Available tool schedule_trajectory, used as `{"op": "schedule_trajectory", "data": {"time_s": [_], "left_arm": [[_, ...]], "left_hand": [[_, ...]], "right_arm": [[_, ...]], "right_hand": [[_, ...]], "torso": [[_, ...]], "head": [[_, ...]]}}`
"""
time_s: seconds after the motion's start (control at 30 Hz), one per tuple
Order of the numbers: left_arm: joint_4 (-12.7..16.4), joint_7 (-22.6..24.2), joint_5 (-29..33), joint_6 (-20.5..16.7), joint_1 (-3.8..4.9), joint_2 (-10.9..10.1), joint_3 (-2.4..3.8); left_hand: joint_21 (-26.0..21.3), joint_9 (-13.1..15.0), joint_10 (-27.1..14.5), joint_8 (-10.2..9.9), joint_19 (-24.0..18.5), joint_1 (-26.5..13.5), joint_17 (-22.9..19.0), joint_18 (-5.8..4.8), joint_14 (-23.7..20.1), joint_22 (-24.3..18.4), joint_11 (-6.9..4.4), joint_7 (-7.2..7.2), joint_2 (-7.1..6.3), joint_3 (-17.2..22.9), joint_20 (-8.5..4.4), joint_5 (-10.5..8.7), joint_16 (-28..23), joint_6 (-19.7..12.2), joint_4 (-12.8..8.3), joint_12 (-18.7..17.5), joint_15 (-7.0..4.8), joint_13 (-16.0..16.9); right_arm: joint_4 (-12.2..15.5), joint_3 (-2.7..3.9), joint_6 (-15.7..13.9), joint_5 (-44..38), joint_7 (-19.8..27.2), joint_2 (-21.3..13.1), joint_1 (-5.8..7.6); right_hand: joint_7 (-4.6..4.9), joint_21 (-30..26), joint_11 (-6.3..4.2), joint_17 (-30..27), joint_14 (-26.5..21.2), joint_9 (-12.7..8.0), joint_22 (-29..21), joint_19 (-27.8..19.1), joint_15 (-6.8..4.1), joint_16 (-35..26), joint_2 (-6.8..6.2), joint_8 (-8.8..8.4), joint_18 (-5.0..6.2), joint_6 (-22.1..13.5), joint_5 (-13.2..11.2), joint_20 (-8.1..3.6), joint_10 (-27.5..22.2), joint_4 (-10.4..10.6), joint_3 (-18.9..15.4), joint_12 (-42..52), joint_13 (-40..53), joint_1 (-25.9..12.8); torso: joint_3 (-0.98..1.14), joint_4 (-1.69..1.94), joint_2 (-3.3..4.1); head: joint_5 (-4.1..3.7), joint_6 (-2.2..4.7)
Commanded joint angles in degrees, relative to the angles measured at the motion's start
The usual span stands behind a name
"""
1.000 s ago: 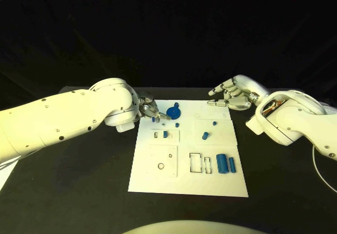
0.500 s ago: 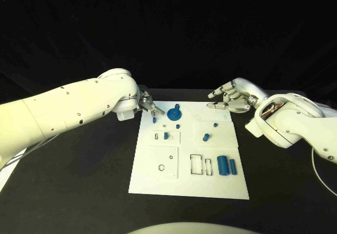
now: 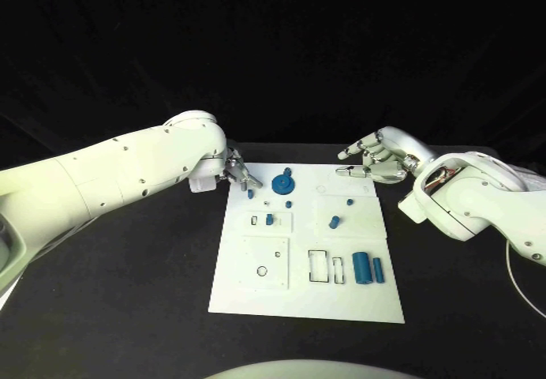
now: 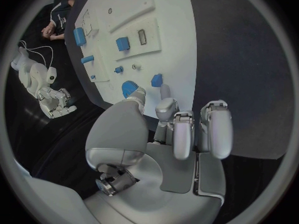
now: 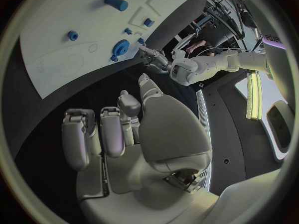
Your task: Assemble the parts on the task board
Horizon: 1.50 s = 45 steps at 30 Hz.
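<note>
A black table [image 3: 136,300] under a dark backdrop carries the white task board [image 3: 298,296] at its middle. Blue parts sit on the board: a round gear-like piece [image 3: 283,186] near the far edge, a small peg [image 3: 334,222] toward the middle, and two cylinders lying [image 3: 366,267] side by side near the board's right edge (the thicker one on the left).

The left hand [image 3: 236,172] hovers at the board's far left corner, fingers pointing toward the gear-like piece; in the left wrist view its fingers [image 4: 212,129] lie loosely extended and apart, with nothing between them.

The right hand [image 3: 375,158] hangs beyond the board's far right corner, just off the white plate, its fingers partly curled yet spread; the right wrist view shows its palm [image 5: 156,134] empty.
</note>
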Motion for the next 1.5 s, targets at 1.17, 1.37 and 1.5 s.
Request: {"op": "schedule_trajectory", "data": {"time_s": [1.17, 1.37, 1.5], "left_arm": [[-1.38, 0.65, 0.14, 2.32, -0.59, 1.23, -0.60], [-1.38, 0.67, 0.52, 1.83, -0.59, 1.15, -0.61], [-1.30, 1.14, 1.45, -0.09, -0.60, 0.98, -0.63]], "left_hand": [[0.29, 0.35, 0.40, 0.51, 0.88, 4.24, 15.06, 0.18, 5.92, 5.34, -0.18, -0.07, 1.86, 0.40, -0.55, 0.47, 0.17, -0.21, -1.18, 0.42, -0.39, -0.14], [0.23, 0.33, 0.35, 0.46, 0.86, 8.62, 15.06, 0.20, 5.92, 5.36, -0.55, -0.45, 4.45, 3.21, -0.75, -0.24, 0.17, -0.56, -3.49, 0.34, -0.68, -0.28], [0.16, 0.33, 0.04, 0.30, 0.84, 13.91, 15.06, 0.21, 5.92, 5.39, -0.70, -0.38, 6.63, 10.07, -1.14, -3.56, 0.17, -1.44, -7.39, -0.10, -0.89, -0.61]], "right_arm": [[-0.02, 0.00, 0.57, -0.27, 0.03, 0.22, -0.08], [-0.03, 0.00, 0.60, -0.27, 0.03, 0.25, -0.08], [-0.09, 0.00, 0.71, -0.27, 0.01, 0.29, -0.08]], "right_hand": [[0.22, -0.25, 0.06, 1.86, 3.12, 0.07, 6.26, -0.03, -0.39, -0.25, 0.19, -0.24, 0.04, 0.12, 0.30, -0.24, -0.39, 0.02, -0.27, -0.21, 0.00, -0.16], [0.22, -0.25, 0.06, 1.86, 3.12, 0.07, 6.26, -0.03, -0.39, -0.25, 0.19, -0.24, 0.04, 0.12, 0.30, -0.24, -0.39, 0.02, -0.27, -0.21, 0.00, -0.16], [0.22, -0.25, 0.06, 1.86, 3.12, 0.07, 6.26, -0.03, -0.39, -0.25, 0.19, -0.24, 0.04, 0.12, 0.30, -0.24, -0.39, 0.02, -0.27, -0.21, 0.00, -0.16]], "torso": [[0.06, 0.04, -0.10], [0.05, 0.01, -0.09], [0.08, 0.01, -0.07]], "head": [[0.00, -0.65], [0.01, -0.74], [0.02, -0.79]]}}
